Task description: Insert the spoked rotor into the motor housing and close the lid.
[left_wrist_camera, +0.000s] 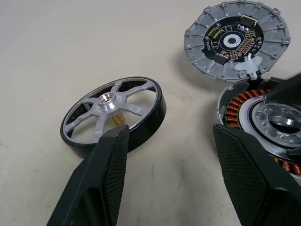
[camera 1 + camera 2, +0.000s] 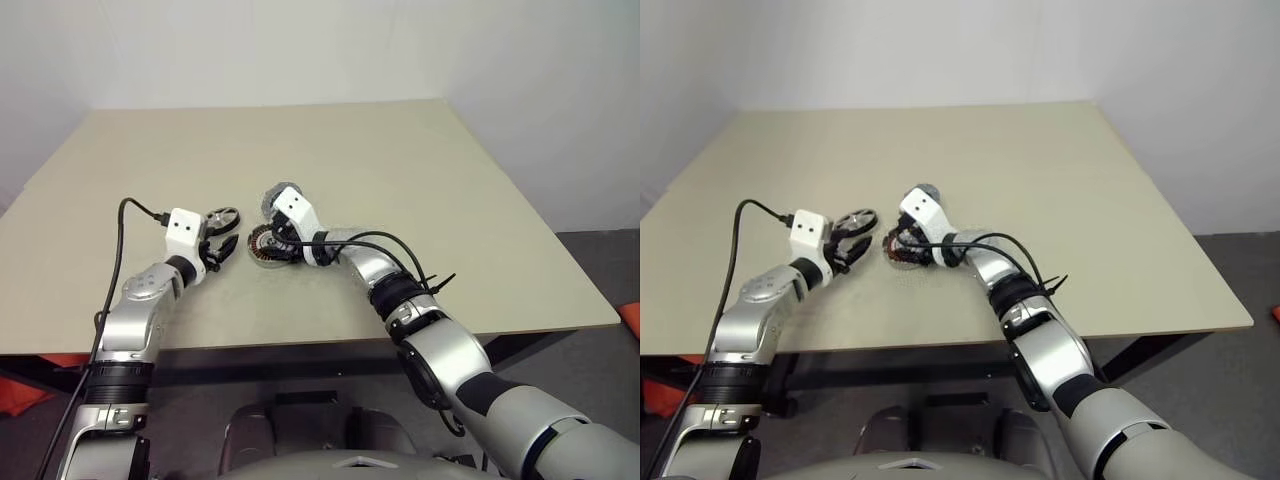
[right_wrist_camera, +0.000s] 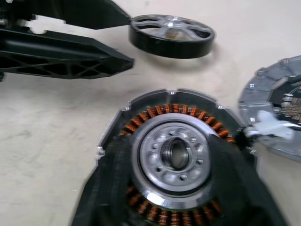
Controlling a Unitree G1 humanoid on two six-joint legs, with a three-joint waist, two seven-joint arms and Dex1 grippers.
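Spoked rotor (image 1: 115, 113) lies tilted on the table (image 2: 420, 160), just ahead of the left gripper (image 1: 171, 155), not yet in the motor housing (image 3: 171, 155).

Left gripper's two black fingers stand wide apart and hold nothing; one fingertip sits just in front of the rotor's near rim, the other next to the housing, so the rotor looks lined up for a pick from its edge. The right gripper (image 2: 283, 250) is low over the housing, its dark fingers lying across the near part of the copper ring; whether they grip it or are letting go cannot be told, though the hand seems placed to steady the housing with its hub facing up. The lid (image 1: 237, 40) lies just beyond the housing, touching its far edge, inner side up, presumably left open so the rotor can drop in first.
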